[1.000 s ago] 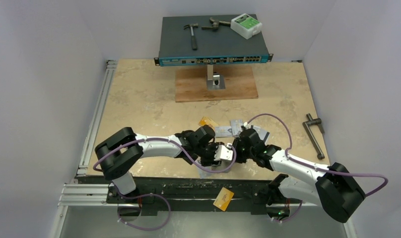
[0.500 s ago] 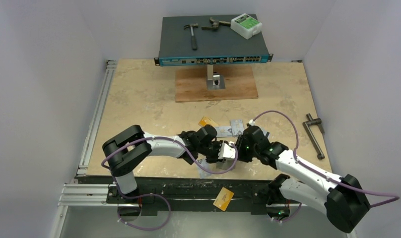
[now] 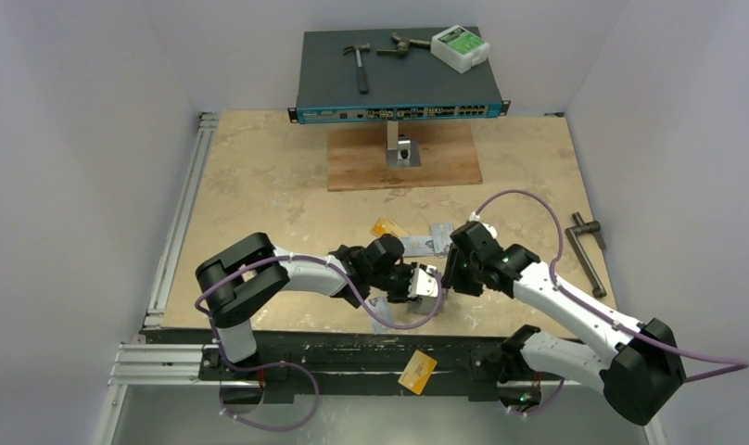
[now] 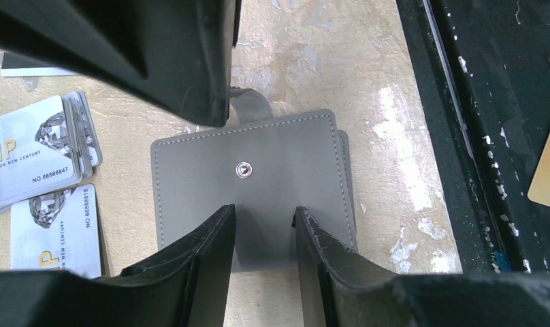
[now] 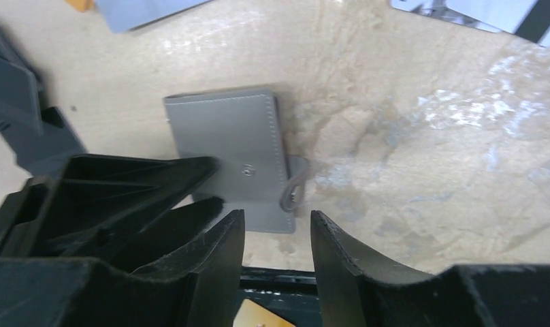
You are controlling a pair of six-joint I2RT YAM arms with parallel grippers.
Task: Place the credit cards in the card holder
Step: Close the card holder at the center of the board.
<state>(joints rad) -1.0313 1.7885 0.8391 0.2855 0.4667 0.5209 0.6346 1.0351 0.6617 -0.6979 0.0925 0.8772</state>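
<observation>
One holder [image 4: 259, 160] lies shut and flat on the surface [image 3: 260, 185], close to its near edge, under both pincers. It is plain grey with a stitched border, one round metal snap [image 4: 244, 169] at its middle, and a short strap tab [image 5: 290, 187] sticking out of one side.

Two orange cards show from above: one [image 3: 387, 227] on the surface beyond the arms, and one [image 3: 417, 371] off it, on the black rail [image 3: 334, 357] below the near edge. Silver cards with "VIP" print lie just beside the holder: a fanned stack [image 4: 30, 157] and a single one [image 4: 54, 231]. The stack seems to hold two or three, but its edges are too close to count.

The left pincer [image 4: 264, 212] is narrow and empty over the holder's end. The right pincer [image 5: 278, 216] is also narrow and empty, above the tab side.
</observation>
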